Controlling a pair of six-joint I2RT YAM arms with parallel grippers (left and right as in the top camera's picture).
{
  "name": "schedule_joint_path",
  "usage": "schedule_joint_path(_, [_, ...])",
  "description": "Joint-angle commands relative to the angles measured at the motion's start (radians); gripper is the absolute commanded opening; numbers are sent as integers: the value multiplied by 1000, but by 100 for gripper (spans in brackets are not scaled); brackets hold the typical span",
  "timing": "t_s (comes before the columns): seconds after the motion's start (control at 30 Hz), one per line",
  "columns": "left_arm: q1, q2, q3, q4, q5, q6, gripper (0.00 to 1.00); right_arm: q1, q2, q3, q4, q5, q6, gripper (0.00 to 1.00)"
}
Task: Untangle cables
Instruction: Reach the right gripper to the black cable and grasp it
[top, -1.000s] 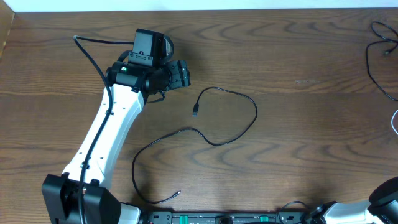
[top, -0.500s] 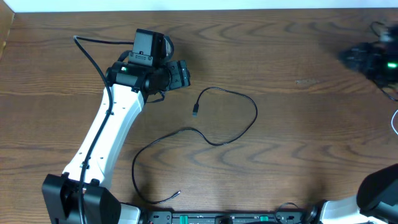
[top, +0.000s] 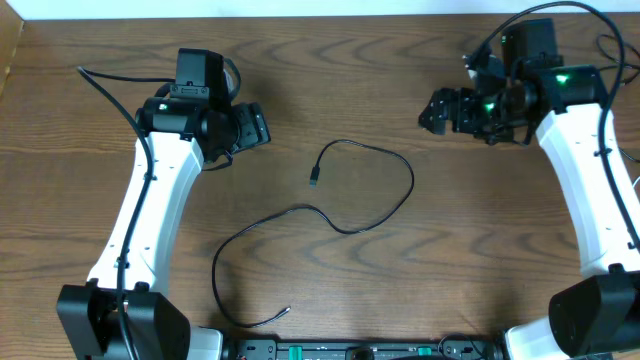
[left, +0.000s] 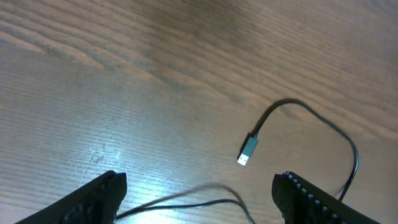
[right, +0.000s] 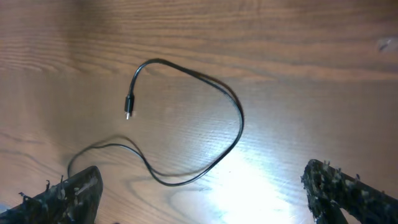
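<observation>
The black cable (top: 410, 185) lies loose on the wooden table in a long curve, one plug (top: 314, 181) near the middle and the other end (top: 288, 311) near the front edge. No white cable clearly shows. My left gripper (top: 262, 126) is open and empty, up and left of the plug. My right gripper (top: 430, 110) is open and empty, up and right of the loop. In the left wrist view the plug (left: 248, 151) lies between and beyond the open jaws (left: 199, 182). In the right wrist view the cable (right: 239, 127) lies beyond the open jaws (right: 200, 174).
Thicker black wires (top: 612, 48) lie at the far right corner behind the right arm. The table's left edge (top: 10, 55) shows at the far left. A pale strip (top: 300, 7) runs along the back edge.
My right arm has swung in from the right edge to the upper right of the table. My left gripper has shifted a little left. The black cable has not moved.
</observation>
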Motion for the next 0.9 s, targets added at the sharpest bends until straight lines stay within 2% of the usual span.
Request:
schedule_joint_path(0.0, [5, 8, 6, -6, -10, 47, 80, 39, 4, 2, -13, 24, 129, 99])
schedule_joint_path(0.17, [5, 8, 6, -6, -10, 47, 80, 123, 4, -8, -32, 25, 130, 99])
schedule_joint_path(0.47, [5, 8, 6, -18, -10, 57, 80, 224, 4, -123, 27, 26, 272, 98])
schedule_joint_path(0.57, [5, 8, 6, -18, -10, 57, 80, 275, 4, -199, 96, 26, 329, 95])
schedule_joint_path(0.7, [5, 8, 6, -19, -10, 57, 80, 344, 4, -293, 194, 29, 367, 86])
schedule_joint_path(0.87, [5, 8, 6, -19, -10, 57, 80, 421, 4, -393, 290, 103, 497, 84])
